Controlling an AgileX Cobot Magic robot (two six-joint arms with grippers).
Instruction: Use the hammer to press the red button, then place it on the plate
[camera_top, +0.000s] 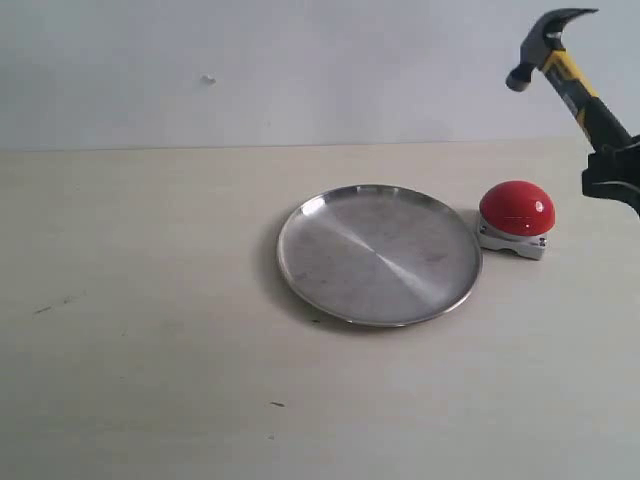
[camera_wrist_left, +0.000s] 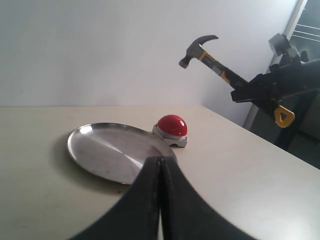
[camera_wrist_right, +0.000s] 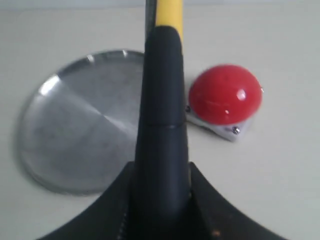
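Note:
The hammer (camera_top: 565, 68) hangs in the air at the upper right of the exterior view, head up and tilted left, above and to the right of the red button (camera_top: 516, 210). My right gripper (camera_top: 612, 172) is shut on its black handle (camera_wrist_right: 162, 130). The silver plate (camera_top: 379, 254) lies on the table just left of the button and holds nothing. In the left wrist view the hammer (camera_wrist_left: 210, 57) is raised over the button (camera_wrist_left: 172, 126), with the plate (camera_wrist_left: 110, 150) nearer. My left gripper (camera_wrist_left: 160, 165) is shut on nothing, near the plate's rim in that view.
The pale tabletop (camera_top: 150, 330) spreads wide to the left of the plate and in front of it. A plain light wall (camera_top: 300, 70) stands behind. The table's right edge (camera_wrist_left: 260, 137) shows in the left wrist view.

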